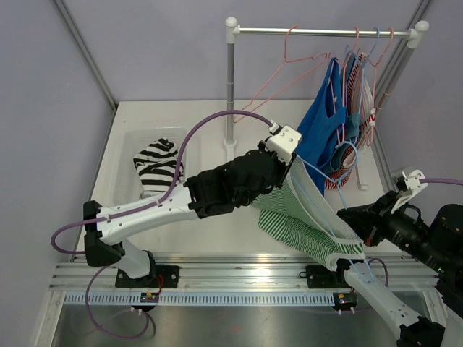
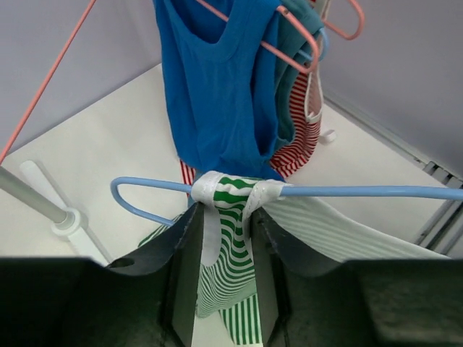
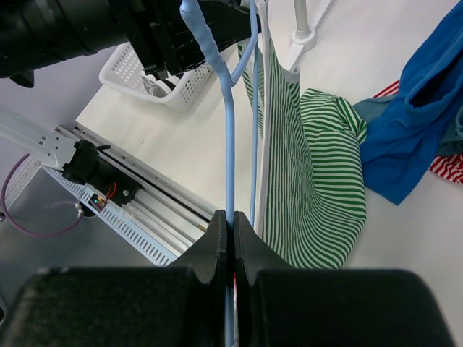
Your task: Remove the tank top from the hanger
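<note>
The tank top [image 2: 228,271], green-and-white striped with white binding, hangs on a pale blue hanger [image 2: 347,191] that is held low over the table [image 1: 217,224], between the two arms. Its body drapes down onto the surface. One strap is looped over the hanger's shoulder wire and bunched near the bend.

My left gripper [image 2: 226,220] is closing its jaws around that strap just below the wire, for a pinch on fabric alone. My right gripper [image 3: 231,220] is clamped tight on the hanger wire.

Procedure, as I judge it:
- Use the right arm as a fixed anchor.
- Draw the strap along the wire toward the hanger's end, not across it.
- Verify that the wire is not caught in the pinch.
- Limit the pull, since excess force will likely bend the wire or stretch the binding.
- Stay clear of the blue top [image 2: 217,79] hanging from the rail [image 1: 325,32] behind.
</note>
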`<state>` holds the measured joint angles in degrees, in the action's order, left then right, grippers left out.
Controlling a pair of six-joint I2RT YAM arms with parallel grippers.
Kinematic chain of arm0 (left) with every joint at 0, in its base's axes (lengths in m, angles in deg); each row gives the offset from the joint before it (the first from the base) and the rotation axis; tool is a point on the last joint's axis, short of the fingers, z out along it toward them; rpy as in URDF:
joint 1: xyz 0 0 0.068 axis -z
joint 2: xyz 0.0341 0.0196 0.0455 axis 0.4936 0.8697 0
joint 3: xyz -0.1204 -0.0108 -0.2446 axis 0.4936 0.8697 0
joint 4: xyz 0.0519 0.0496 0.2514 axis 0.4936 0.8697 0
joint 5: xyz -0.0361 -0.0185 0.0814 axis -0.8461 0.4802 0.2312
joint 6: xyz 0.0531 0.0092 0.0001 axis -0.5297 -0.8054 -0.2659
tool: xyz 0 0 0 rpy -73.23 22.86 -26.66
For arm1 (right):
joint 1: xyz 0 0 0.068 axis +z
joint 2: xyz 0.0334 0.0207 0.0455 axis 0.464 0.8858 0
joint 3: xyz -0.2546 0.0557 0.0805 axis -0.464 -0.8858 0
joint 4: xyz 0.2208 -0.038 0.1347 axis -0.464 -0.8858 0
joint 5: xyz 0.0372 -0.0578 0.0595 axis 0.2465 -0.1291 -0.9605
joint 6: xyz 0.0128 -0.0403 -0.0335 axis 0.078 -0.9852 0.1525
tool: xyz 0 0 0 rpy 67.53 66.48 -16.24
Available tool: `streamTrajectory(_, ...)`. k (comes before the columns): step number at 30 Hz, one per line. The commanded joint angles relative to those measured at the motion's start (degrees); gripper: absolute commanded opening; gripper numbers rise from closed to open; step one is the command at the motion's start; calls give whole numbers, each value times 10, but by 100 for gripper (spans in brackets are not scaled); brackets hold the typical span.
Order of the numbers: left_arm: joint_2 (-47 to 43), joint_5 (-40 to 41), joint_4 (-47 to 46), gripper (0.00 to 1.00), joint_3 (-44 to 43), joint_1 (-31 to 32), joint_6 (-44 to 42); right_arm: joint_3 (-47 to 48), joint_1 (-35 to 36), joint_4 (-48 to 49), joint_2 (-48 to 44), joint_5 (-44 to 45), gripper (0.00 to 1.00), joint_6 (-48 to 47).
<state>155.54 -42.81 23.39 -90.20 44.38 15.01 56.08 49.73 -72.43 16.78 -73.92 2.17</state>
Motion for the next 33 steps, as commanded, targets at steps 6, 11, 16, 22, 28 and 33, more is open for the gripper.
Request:
streamTrajectory(6,-36,17,-27,0,20,-26,17,16,3,29,-7,-3,0,-21)
streamTrajectory(11,-61,83,-11,0,38,-28,36,-24,2,26,-1,11,0,-27)
streamTrajectory(16,-121,154,41,0,93,-74,127,-47,3,33,-12,-38,0,-47)
streamTrajectory(22,-199,115,61,0,163,-152,188,-51,3,46,-29,-111,0,-73)
streamTrajectory(28,-228,47,76,0,194,-188,205,-74,2,104,-57,-114,0,-67)
streamTrajectory(33,-305,-223,-54,0,316,-188,178,-230,2,437,-146,-102,0,63)
